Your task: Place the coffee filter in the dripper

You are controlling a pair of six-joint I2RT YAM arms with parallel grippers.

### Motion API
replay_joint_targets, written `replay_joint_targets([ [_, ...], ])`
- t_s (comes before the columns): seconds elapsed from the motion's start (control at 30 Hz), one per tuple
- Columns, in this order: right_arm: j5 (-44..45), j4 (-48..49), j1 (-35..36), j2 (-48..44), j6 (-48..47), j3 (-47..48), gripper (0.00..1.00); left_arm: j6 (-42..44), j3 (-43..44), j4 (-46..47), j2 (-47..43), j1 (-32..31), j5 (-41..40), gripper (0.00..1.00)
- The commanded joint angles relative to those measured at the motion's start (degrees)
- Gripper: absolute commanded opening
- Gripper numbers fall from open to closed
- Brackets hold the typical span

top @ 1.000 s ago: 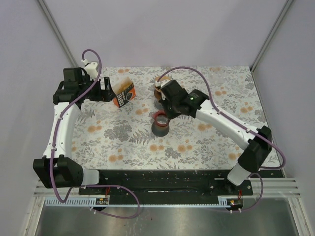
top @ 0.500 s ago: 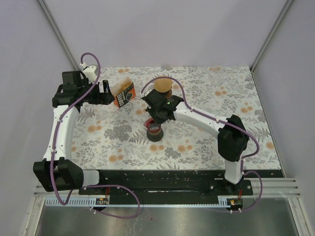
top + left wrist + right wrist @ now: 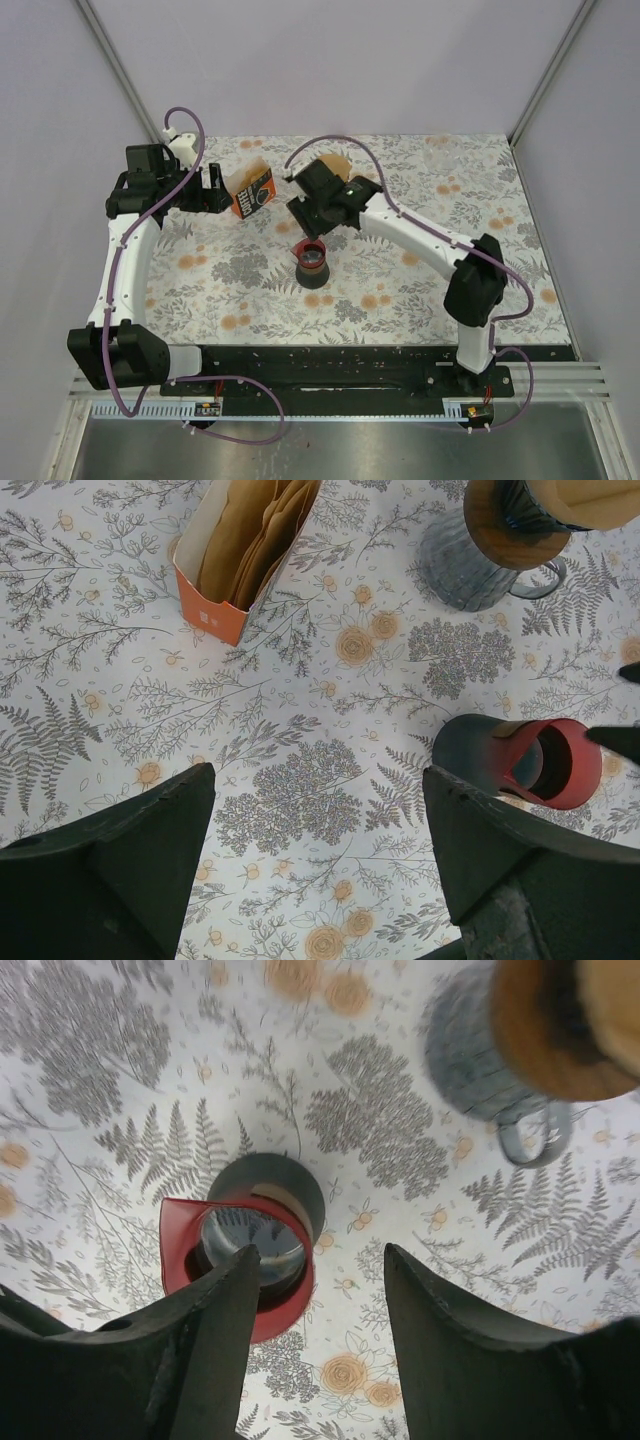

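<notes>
On the counter [image 3: 250, 290] the red-rimmed cup stands near the middle; behind it sit the filter box [image 3: 252, 188] (leftward) and, right of that, the carafe [image 3: 470, 555].

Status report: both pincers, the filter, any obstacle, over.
Left pincer open, empty. Right pincer open, empty, near red-rimmed cup. Paper filter sitting in wood-collared dripper. No obstacle seen.

Lab enclosure: white walls [image 3: 330, 70], floral tabletop [image 3: 420, 290]
</notes>
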Motion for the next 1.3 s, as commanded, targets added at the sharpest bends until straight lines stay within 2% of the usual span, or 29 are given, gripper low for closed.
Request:
replay_joint_targets([
  [0.0, -6.16, -0.37, -9.12, -9.9, 0.44, 6.77, 0.61, 1.17, 1.21, 1.94, -0.61, 0.54, 1.64, 0.89],
  [0.1, -8.91, 2.17, -20.1, -13.59, 2.38, 6.77, 0.64, 1.61, 2.17, 1.49, 0.27, 0.54, 1.46, 0.89],
  [0.23, -10.3, 4.81, -33.64, -13.78, 5.54, 8.0, 0.68, 1.61, 3.93, 0.97, 2.55, 0.54, -0.03, 0.89],
  [0.33, -11.01, 6.58, -43.4, -8.26, 8.52, 10.36, 0.7, 1.61, 6.39, 0.18, 4.49, 0.46, -0.91, 0.88],
  [0.47, -11.63, 5.88, -53.43, 2.98, 12.65, 18.96, 0.72, 1.18, 9.55, -0.79, 7.21, 0.55, -1.52, 0.88],
  [0.6, -10.75, 4.56, -57.04, 14.14, 15.65, 29.5, 0.76, 1.35, 11.66, -2.02, 9.41, 0.54, -2.23, 0.88],
  [0.8, -6.36, -2.56, -58.01, 33.05, 17.14, 53.24, 0.75, 1.18, 13.25, -3.16, 11.78, 0.63, -2.49, 0.88],
  [0.87, -3.65, -1.26, -58.02, 35.26, 17.76, 54.15, 0.73, 1.18, 13.78, -3.43, 12.66, 0.54, -2.58, 0.88],
  [0.93, -2.67, 2.34, -58.1, 35.62, 18.29, 50.91, 0.72, 1.09, 14.21, -3.6, 13.19, 0.54, -2.58, 0.88],
  [1.03, -6.43, 7.44, -58.1, 36.67, 19.34, 46.24, 0.65, 0.91, 14.92, -3.87, 13.98, 0.54, -2.05, 0.88],
  [1.27, -11.27, 7.28, -58.02, 42.12, 21.37, 48.43, 0.52, 0.73, 15.36, -3.87, 14.95, 0.54, -1.88, 0.88],
])
